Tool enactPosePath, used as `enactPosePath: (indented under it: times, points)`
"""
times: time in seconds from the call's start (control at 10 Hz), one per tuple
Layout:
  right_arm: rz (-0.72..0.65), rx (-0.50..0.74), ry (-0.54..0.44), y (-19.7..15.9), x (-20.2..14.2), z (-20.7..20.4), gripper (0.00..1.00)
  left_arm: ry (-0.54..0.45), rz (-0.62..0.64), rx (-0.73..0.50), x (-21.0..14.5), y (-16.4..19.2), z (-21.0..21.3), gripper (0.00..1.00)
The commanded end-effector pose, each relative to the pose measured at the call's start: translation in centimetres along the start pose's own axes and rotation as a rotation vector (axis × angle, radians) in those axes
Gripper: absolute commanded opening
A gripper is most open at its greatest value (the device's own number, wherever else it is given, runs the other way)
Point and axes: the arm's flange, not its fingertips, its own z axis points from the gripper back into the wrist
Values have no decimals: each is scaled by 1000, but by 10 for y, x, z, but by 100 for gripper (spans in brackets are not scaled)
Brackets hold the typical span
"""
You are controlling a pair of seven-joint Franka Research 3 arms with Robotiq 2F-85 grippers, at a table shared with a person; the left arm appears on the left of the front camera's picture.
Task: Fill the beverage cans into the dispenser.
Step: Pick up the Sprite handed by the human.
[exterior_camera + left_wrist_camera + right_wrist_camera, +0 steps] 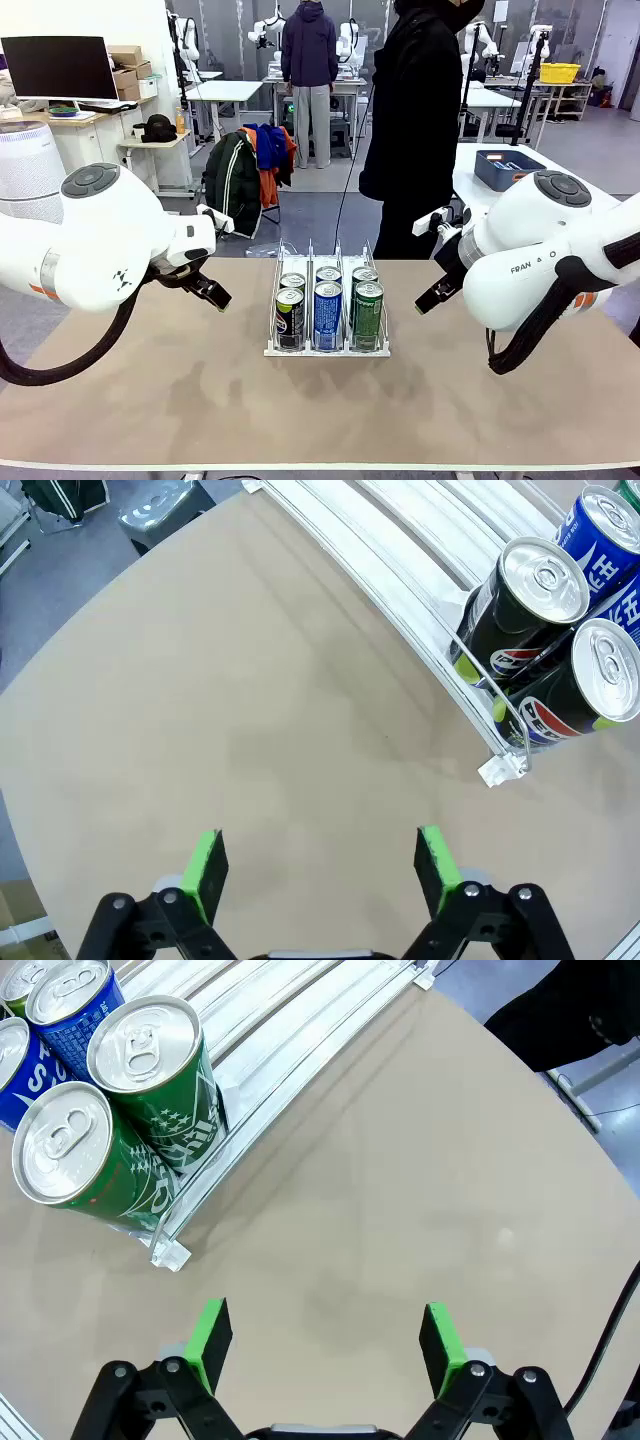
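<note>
- The dispenser [272, 350] stands in the middle of the table [140, 400], somewhat nearer to its far edge, and its three lanes run from the far edge toward the robot's edge
- Six beverage cans [328, 300] stand upright in it, two in each lane, all at the near end: black cans [289, 318] in the left lane, blue cans [328, 274] in the middle lane, green cans [367, 315] in the right lane
- The left gripper [322, 855] hangs over bare table just beside the left rail of the dispenser, with its fingers wide apart and nothing between them
- The right gripper [325, 1332] hangs over bare table just beside the right rail, also with its fingers wide apart and holding nothing
- I judge that the cans have a thin aluminium wall, which dents under a hard squeeze, and a smooth printed skin on which the pads may slip
- Whether they are full and heavy I cannot tell, though the tabs look closed
- The best hold seems to be across the round wall, a little above the middle, with moderate force, and lifting straight up so that the wire rails are not touched
</note>
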Motion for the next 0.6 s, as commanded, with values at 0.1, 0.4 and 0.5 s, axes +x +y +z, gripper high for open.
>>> enactPosePath:
  times: [0.1,0.4,0.5]
  points:
    - [0,0,0,0,0,0,100,0,0,0,0,0,0,100]
    - [0,0,0,0,0,0,100,0,0,0,0,0,0,100]
    - [0,0,0,0,0,0,100,0,0,0,0,0,0,100]
